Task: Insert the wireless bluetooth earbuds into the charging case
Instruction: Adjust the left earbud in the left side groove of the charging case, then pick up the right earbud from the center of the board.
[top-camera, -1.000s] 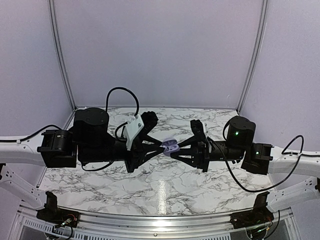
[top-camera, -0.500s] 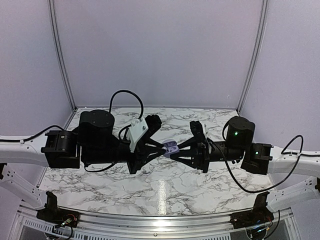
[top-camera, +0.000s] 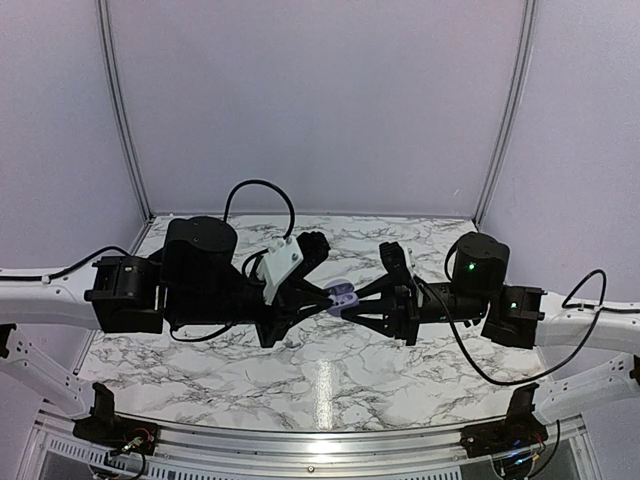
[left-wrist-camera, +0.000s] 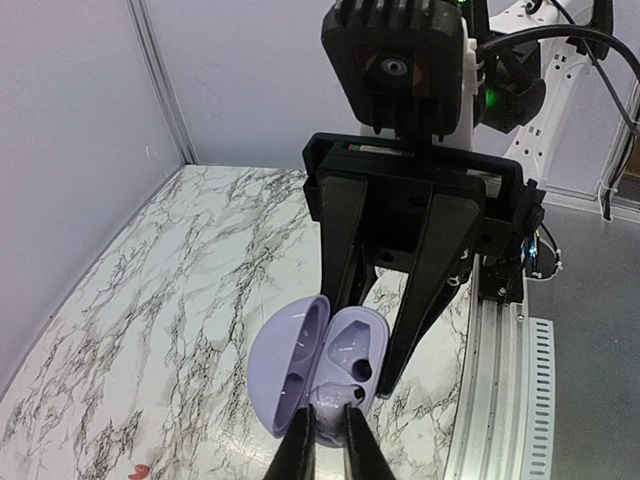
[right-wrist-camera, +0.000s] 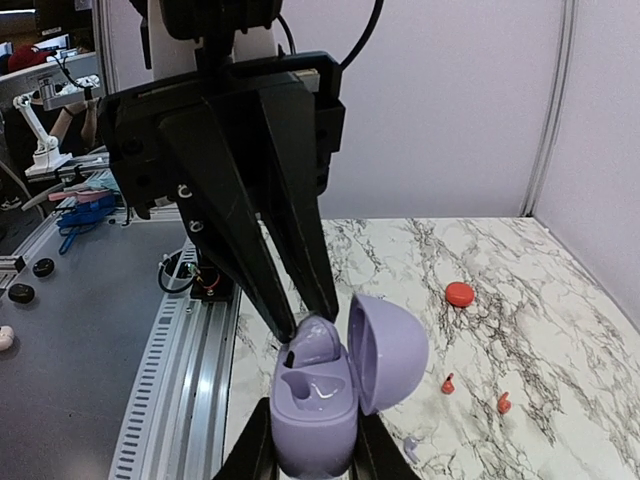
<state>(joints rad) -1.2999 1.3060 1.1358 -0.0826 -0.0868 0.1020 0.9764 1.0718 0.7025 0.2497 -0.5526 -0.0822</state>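
The charging case (right-wrist-camera: 315, 410) is lavender with its lid (right-wrist-camera: 390, 350) swung open. It hangs above the table, and my right gripper (right-wrist-camera: 308, 450) is shut on its lower body. My left gripper (left-wrist-camera: 325, 440) is shut on a lavender earbud (left-wrist-camera: 331, 405), which sits at a socket of the case (left-wrist-camera: 320, 365). The other socket is empty. In the top view both grippers meet at the case (top-camera: 343, 295) over the table's middle. Two tiny red earbuds (right-wrist-camera: 447, 384) (right-wrist-camera: 503, 403) lie on the marble.
A round red case (right-wrist-camera: 459, 294) lies on the marble table (right-wrist-camera: 560, 300) beyond the red pieces. A small lavender piece (right-wrist-camera: 410, 447) lies on the marble below the held case. Aluminium rails (right-wrist-camera: 185, 360) run along the table's near edge.
My left arm has shifted slightly right and its wrist has turned. Its jaws have closed tighter on the lavender earbud at the case. The right arm holds still.
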